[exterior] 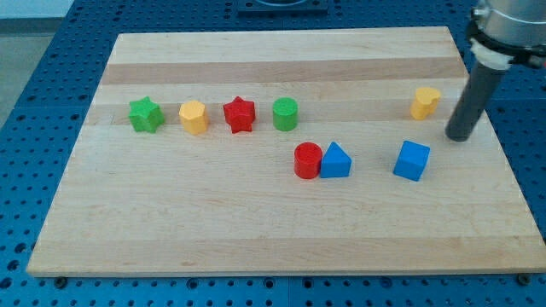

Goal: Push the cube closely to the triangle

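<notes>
A blue cube (pixel 412 160) sits on the wooden board (pixel 256 230) at the view's right. A blue triangle (pixel 335 160) lies to its left, about a block's width away, touching a red cylinder (pixel 307 160) on its own left side. My tip (pixel 459 136) is the lower end of the dark rod at the view's right. It stands up and to the right of the blue cube, a small gap apart, and to the right of a yellow block (pixel 425 102).
A row of blocks lies at the upper left: a green star (pixel 146 114), a yellow hexagon (pixel 194 117), a red star (pixel 239 114) and a green cylinder (pixel 285 113). The board's right edge is close to my tip.
</notes>
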Controlling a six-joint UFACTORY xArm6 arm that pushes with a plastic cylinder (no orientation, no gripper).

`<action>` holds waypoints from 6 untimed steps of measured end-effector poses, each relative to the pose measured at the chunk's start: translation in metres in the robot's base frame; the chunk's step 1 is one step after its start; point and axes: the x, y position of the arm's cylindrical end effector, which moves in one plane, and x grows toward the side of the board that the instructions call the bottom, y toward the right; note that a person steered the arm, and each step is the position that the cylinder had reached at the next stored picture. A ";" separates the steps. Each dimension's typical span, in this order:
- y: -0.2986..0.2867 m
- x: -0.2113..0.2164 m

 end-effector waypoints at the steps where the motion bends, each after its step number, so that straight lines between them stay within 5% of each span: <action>1: 0.000 0.026; 2: 0.000 0.049; 5: -0.122 0.054; 6: -0.083 0.042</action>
